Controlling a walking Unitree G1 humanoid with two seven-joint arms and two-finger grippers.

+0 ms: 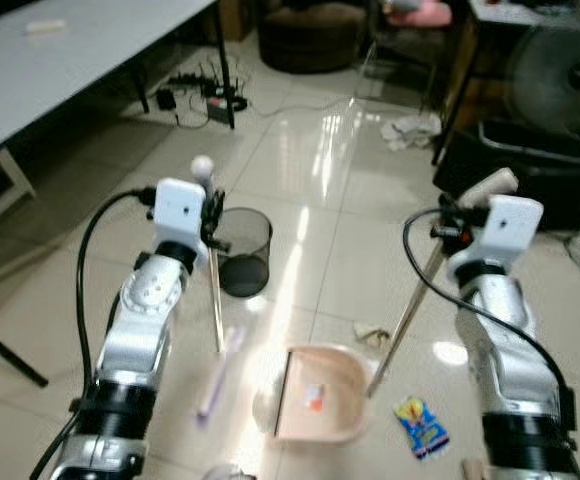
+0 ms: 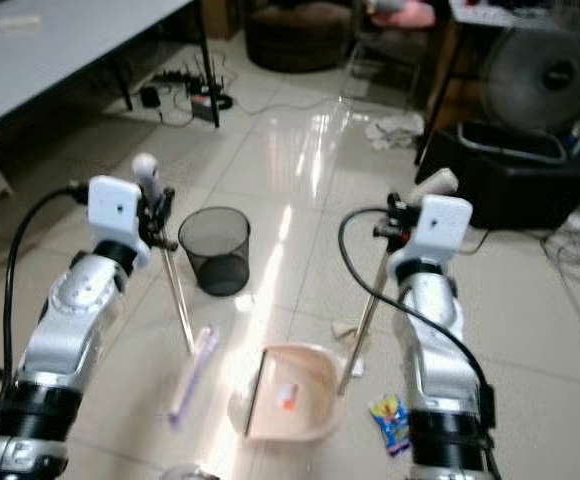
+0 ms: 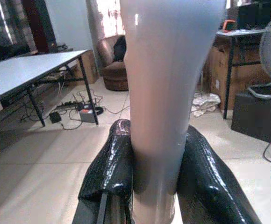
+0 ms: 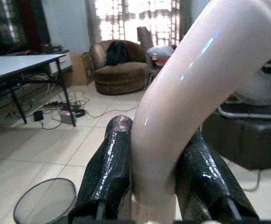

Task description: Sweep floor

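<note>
My left gripper (image 1: 210,215) is shut on the broom handle (image 3: 166,93), whose thin pole slants down to a lavender broom head (image 1: 215,375) on the tiles. My right gripper (image 1: 452,214) is shut on the pale dustpan handle (image 4: 182,107). Its pole runs down to the pink dustpan (image 1: 320,395), which rests on the floor between my arms. A small orange scrap (image 1: 313,398) lies inside the pan. A crumpled paper (image 1: 370,333) sits just behind the pan, and a blue and yellow wrapper (image 1: 421,425) lies to its right.
A black mesh bin (image 1: 243,250) stands just behind the broom. A white table (image 1: 60,60) is at the left, with a power strip and cables (image 1: 205,95) under it. A fan (image 1: 560,70), a dark box (image 1: 530,165) and white rags (image 1: 410,130) are at the right back.
</note>
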